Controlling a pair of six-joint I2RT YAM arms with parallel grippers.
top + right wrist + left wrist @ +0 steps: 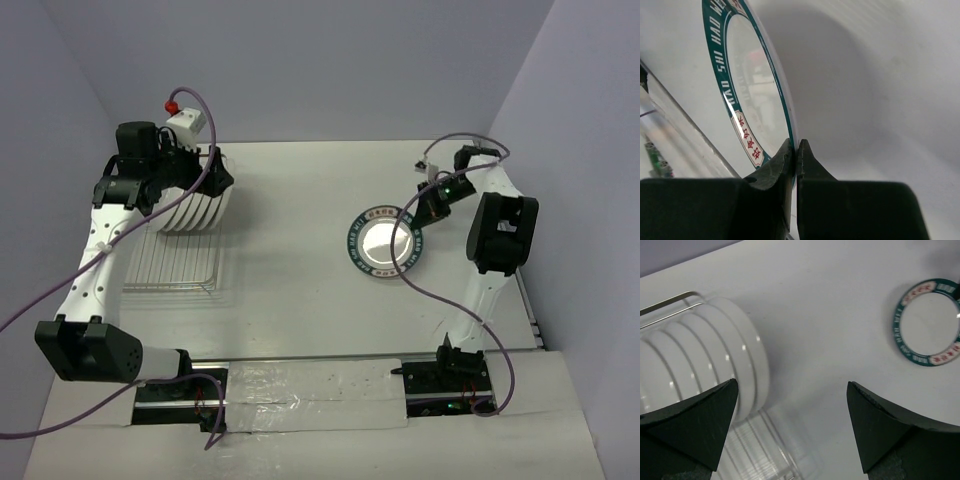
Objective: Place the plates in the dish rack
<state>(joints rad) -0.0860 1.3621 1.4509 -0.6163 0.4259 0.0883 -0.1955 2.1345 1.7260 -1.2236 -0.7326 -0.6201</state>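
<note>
Plainly, the one loose plate (383, 241) lies right of centre on the table (300, 310). Its far-right rim is pinched tight by the right gripper (796, 145), whose arm bends in from the right side. The dish rack (175, 268) sits well apart to the left, so the carry should run leftward. More plates (195, 205) stand on edge at the rack's far end. The left gripper (792, 385) hangs over them, spread wide and holding nothing.

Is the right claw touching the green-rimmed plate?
Touching. The right wrist view shows the right gripper pinching the plate at its rim, no gap.
</note>
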